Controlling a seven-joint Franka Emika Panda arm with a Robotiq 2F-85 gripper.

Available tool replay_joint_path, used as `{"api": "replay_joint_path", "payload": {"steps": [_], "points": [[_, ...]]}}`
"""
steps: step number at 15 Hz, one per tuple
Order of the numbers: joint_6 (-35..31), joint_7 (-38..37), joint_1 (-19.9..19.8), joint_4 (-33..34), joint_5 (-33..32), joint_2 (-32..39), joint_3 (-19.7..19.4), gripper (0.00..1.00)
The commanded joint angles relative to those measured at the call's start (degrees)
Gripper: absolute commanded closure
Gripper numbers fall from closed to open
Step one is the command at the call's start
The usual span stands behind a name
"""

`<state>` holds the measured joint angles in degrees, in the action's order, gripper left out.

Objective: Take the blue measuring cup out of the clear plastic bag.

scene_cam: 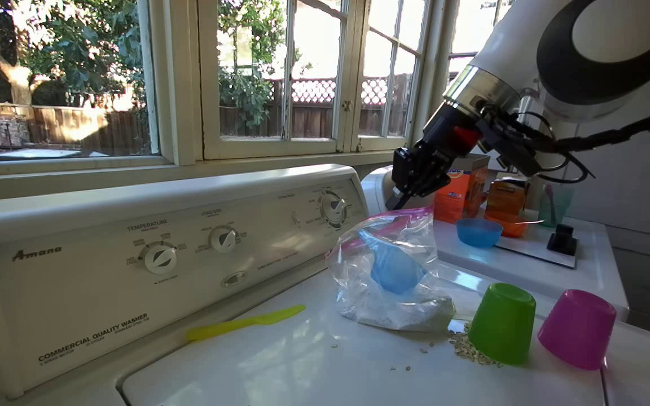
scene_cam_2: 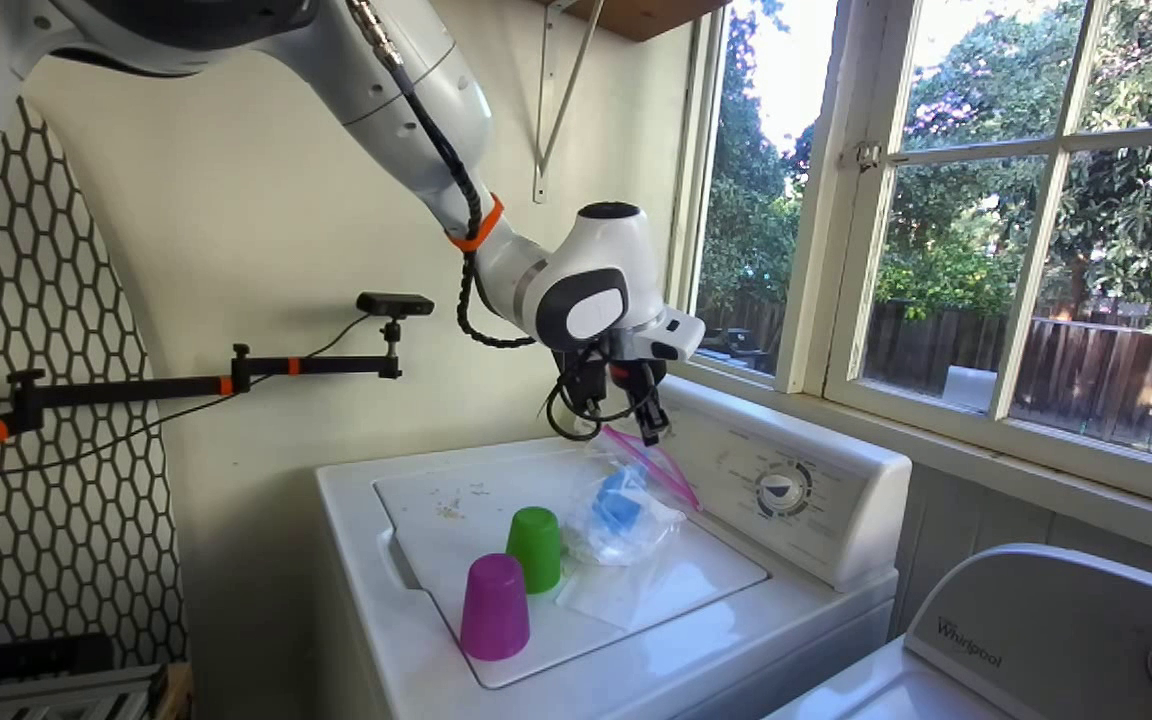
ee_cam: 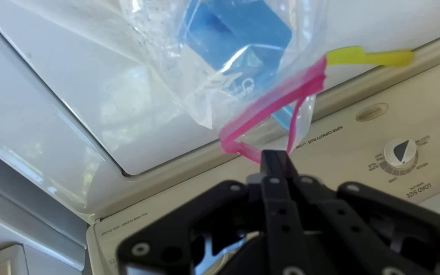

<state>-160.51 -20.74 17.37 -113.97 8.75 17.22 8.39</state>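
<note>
Hand (ee_cam: 275,155) clenched on rim (ee_cam: 271,108) of clear plastic bag (scene_cam: 353,276), blue measuring cup (scene_cam: 398,269) inside, green tumbler (scene_cam: 503,324) just beside, magenta tumbler (scene_cam: 578,330) near edge of washer lid (scene_cam: 280,369), open room toward yellow knife (scene_cam: 246,322)

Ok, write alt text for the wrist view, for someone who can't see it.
A shut gripper is at, perhaps touching, the mouth of a clear plastic bag with a pink rim and a blue measuring cup inside. A yellow knife lies at upper right, a washer control panel below.
</note>
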Motion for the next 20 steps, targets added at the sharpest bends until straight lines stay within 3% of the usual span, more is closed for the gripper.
{"api": "replay_joint_path", "payload": {"steps": [1, 11, 16, 17, 18, 20], "points": [[1.60, -2.22, 0.93, 1.35, -1.38, 1.42, -0.34, 1.00], [9.57, 2.71, -0.21, 4.11, 0.55, 3.06, 2.88, 1.00], [9.32, 4.89, 0.13, 5.85, 0.02, 4.25, 3.62, 0.98], [9.32, 5.22, 0.17, 6.12, -0.02, 4.43, 3.72, 0.90], [9.41, 5.68, 0.21, 6.43, -0.07, 4.72, 3.85, 0.75], [9.41, 6.08, 0.28, 6.66, -0.19, 5.01, 3.92, 0.64]]}}
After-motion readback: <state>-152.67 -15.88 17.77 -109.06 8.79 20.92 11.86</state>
